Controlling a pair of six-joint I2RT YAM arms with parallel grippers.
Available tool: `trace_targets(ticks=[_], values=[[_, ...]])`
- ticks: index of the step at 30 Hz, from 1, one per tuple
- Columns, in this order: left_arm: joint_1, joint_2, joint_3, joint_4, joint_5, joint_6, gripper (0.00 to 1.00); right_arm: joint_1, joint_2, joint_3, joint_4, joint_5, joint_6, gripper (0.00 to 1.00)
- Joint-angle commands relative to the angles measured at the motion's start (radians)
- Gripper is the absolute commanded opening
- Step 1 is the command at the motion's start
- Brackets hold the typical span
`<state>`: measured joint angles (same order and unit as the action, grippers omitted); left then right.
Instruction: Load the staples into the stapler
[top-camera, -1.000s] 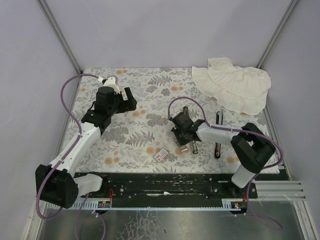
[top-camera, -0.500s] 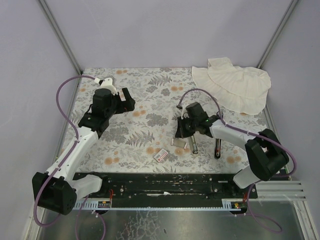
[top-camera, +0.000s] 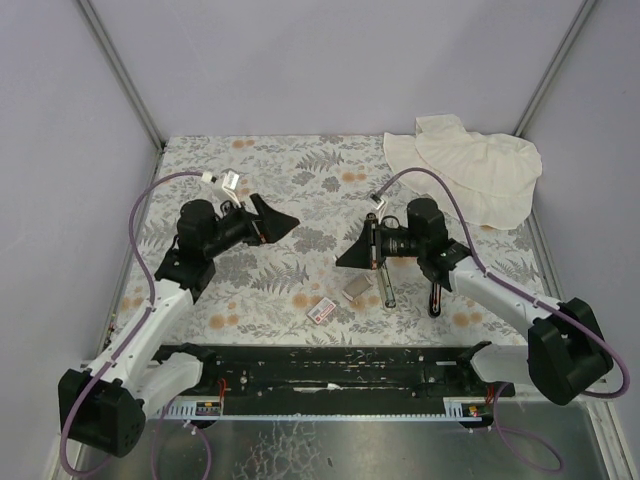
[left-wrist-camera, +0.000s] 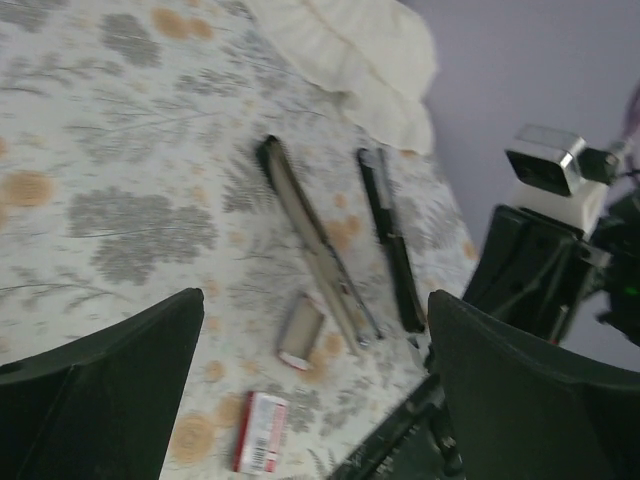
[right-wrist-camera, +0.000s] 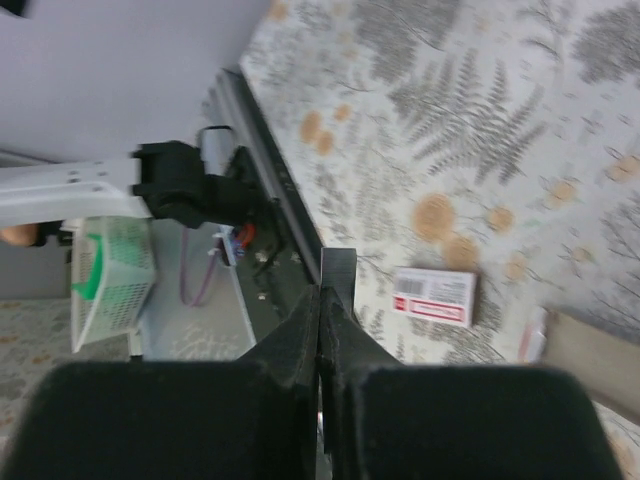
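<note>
The stapler lies opened flat on the floral mat: a silver rail (top-camera: 383, 276) (left-wrist-camera: 315, 245) and a black part (top-camera: 437, 272) (left-wrist-camera: 390, 240) side by side. The white staple-box sleeve with the pink-red label (top-camera: 322, 311) (left-wrist-camera: 258, 432) (right-wrist-camera: 435, 297) lies near the front edge. Its grey tray (top-camera: 355, 290) (left-wrist-camera: 300, 330) lies just left of the rail. My right gripper (top-camera: 345, 260) (right-wrist-camera: 320, 295) hovers above the tray, pointing left, shut on a short grey staple strip (right-wrist-camera: 337, 268) that sticks out past the fingertips. My left gripper (top-camera: 283, 218) (left-wrist-camera: 312, 300) is open and empty, raised at mid-left.
A white cloth (top-camera: 470, 170) (left-wrist-camera: 340, 50) lies bunched at the back right corner. The black rail with the arm bases (top-camera: 330, 365) runs along the front edge. Purple walls close in the mat on three sides.
My right gripper lifted away from the tray beside the stapler and turned to point left, still shut. My left gripper tilted up and swung to point right.
</note>
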<state>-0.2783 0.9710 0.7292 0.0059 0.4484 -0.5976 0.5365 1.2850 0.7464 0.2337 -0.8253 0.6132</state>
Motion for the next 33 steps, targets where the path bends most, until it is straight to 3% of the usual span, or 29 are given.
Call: trace_targets(ticks=[1, 4, 9, 33], values=[[-0.071, -0.013, 0.004, 0.199, 0.231, -0.108, 0.92, -0.007, -0.057, -0.021, 0.33, -0.152, 0.194, 0.0], [-0.17, -0.001, 0.025, 0.208, 0.243, -0.101, 0.92, -0.007, -0.069, -0.032, 0.474, -0.183, 0.293, 0.0], [-0.234, 0.013, 0.045, 0.253, 0.273, -0.123, 0.87, -0.007, -0.073, -0.042, 0.627, -0.214, 0.404, 0.0], [-0.311, 0.058, 0.055, 0.347, 0.293, -0.219, 0.28, -0.007, -0.087, -0.057, 0.646, -0.243, 0.412, 0.0]])
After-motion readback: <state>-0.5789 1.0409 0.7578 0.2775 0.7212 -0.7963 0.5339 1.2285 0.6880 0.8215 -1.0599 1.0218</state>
